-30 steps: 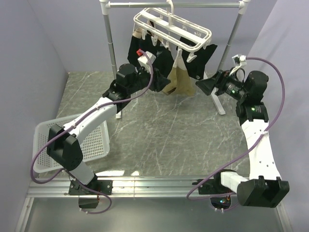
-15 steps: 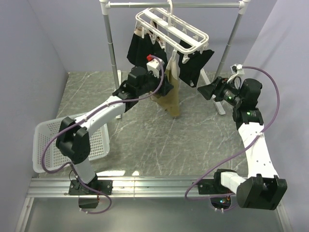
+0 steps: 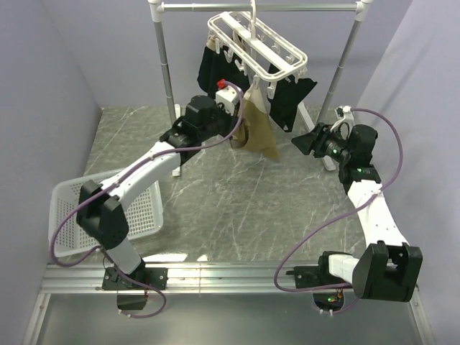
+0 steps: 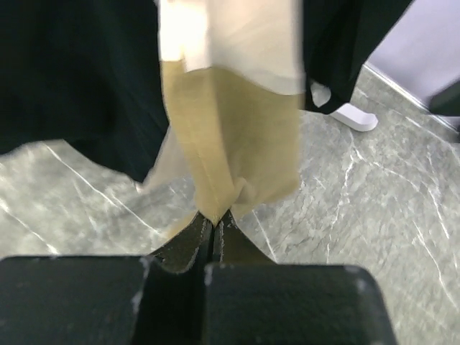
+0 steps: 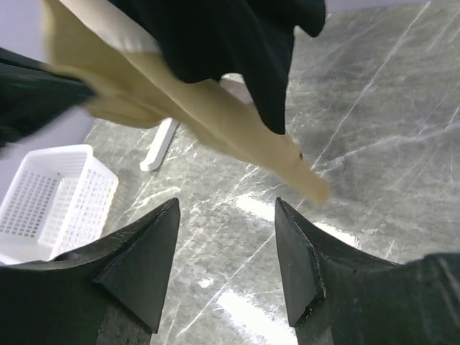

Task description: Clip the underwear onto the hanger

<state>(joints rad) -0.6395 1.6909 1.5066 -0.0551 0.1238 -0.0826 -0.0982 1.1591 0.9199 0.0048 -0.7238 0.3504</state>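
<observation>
Left end effector (image 4: pixel 213 218) tight on the underwear (image 4: pixel 230 129) (right end effector (image 5: pixel 226 210) agape, empty)

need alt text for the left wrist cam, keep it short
The left gripper, shut, pinches a side fold of the tan underwear, which hangs down from above the frame and is paler in its upper part. Black garments hang on both sides of it, over a grey marbled table.

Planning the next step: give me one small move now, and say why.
Probably ease the right gripper toward the underwear: its jaws are open and empty, facing the fabric, while the left gripper, shut on its side edge, holds it out below the hanger.
</observation>
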